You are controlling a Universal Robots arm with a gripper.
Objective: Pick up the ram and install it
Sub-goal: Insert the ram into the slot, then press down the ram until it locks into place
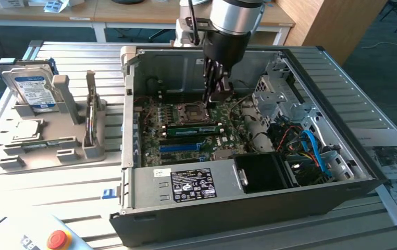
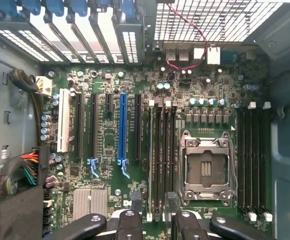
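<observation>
claw (image 1: 216, 96) hangs inside the open computer case (image 1: 254, 208), low over the motherboard (image 1: 184, 140) and just beside the cpu socket (image 1: 190, 111). jaws part open. in the wrist view both fingers (image 2: 129, 222) stand apart with nothing between them but the board below. claw holds nothing.

the ram (image 1: 193, 130) reads as a green strip lying along the memory slots just beside the cpu socket, on the side towards the case's power supply (image 1: 191, 185). it looks seated in a slot, not loose on the board, though whether the end latches have closed i cannot tell. the long blue slot (image 1: 181, 147) lies further from the socket on that same side, bare.

in the wrist view the claw is centred over the dark memory slots (image 2: 162, 155) next to the cpu socket (image 2: 205, 167).

well apart from the socket, outside the case, a grey fixture (image 1: 52, 151) on the worktop (image 1: 59, 192) carries the hard drive (image 1: 32, 88).

step in hand, by my reading: the install end of the job, stick in the slot and the claw free above it. full seating is unconfirmed.

any further move calls for staying square to the slot line, pressing evenly if at all, and keeping the fingers clear of the socket frame and nearby cables (image 1: 313, 148).
</observation>
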